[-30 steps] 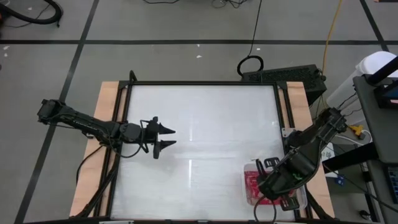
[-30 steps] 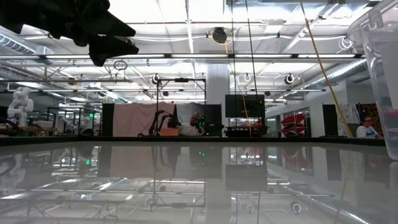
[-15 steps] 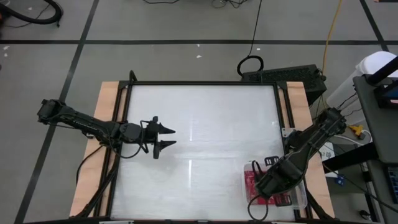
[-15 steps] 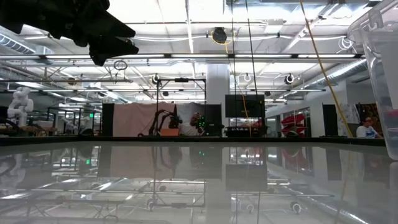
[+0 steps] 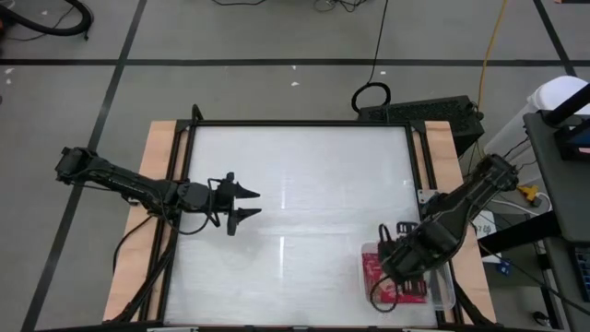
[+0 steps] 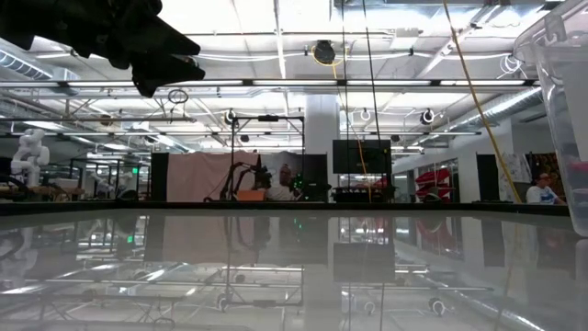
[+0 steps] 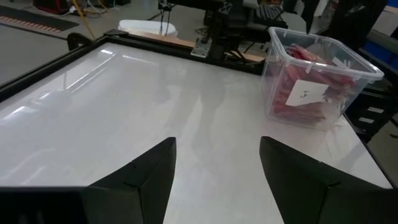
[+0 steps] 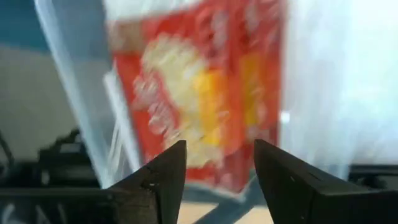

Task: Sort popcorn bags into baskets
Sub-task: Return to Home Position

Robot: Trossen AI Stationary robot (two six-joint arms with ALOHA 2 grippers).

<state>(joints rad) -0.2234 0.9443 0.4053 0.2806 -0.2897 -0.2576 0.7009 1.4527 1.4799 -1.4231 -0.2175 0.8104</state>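
Popcorn bags (image 5: 373, 270), red packets, lie stacked in one container on a white worktop (image 5: 295, 175): a clear basket (image 5: 447, 295) by its right edge. Right gripper (image 8: 214, 146) hovers over the basket, fingers apart, empty. Left gripper (image 5: 256, 204) hangs well apart, fingers spread.

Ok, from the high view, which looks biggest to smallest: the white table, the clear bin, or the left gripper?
1. white table, largest
2. clear bin
3. left gripper, smallest, though it hangs nearer the camera
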